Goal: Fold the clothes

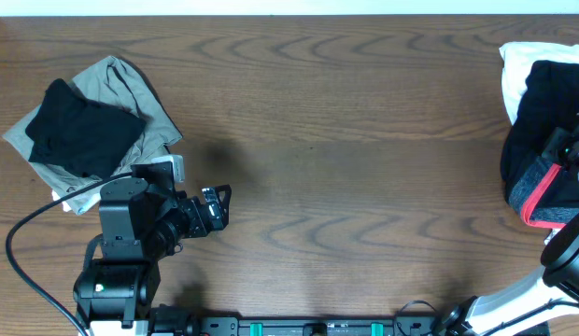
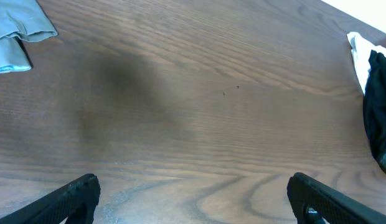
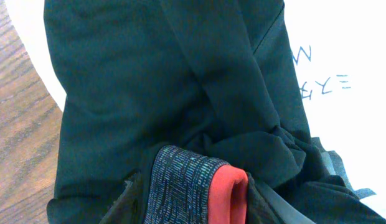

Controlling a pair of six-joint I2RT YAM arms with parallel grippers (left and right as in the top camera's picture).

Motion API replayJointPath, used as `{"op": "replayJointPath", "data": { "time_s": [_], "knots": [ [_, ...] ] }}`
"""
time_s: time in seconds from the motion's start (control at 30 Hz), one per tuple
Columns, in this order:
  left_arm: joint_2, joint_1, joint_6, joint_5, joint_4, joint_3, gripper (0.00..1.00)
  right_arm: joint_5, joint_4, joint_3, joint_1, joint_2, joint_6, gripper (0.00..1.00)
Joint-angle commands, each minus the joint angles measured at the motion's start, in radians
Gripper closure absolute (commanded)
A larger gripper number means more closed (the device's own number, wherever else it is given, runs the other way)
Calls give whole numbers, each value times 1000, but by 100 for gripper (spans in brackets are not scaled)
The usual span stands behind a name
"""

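Observation:
The clothes are a bunched black garment at the table's far right edge, with a grey waistband edged in coral-red. My right gripper sits on top of them. In the right wrist view the right gripper is shut on the folded waistband, and the black fabric spreads away from it. My left gripper is open and empty over bare table at the lower left. In the left wrist view the left gripper has only wood between its fingers, and the clothes show far right.
A plain black folded garment lies on a grey garment at the far left. A white printed garment lies under the clothes at the far right; its print shows in the right wrist view. A cable loops by the left arm.

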Motion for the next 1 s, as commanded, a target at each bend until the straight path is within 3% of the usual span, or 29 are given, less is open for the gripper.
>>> {"op": "replayJointPath", "data": {
  "time_s": [0.0, 0.3, 0.97],
  "knots": [
    [0, -3, -6, 2, -2, 18, 2, -11, -1, 13, -6, 2, 6, 52],
    [0, -3, -5, -9, -2, 18, 2, -16, -4, 13, -5, -37, 9, 52],
    [0, -3, -5, -9, 26, 18, 2, -56, -15, 13, 11, -112, 42, 41]
  ]
}}
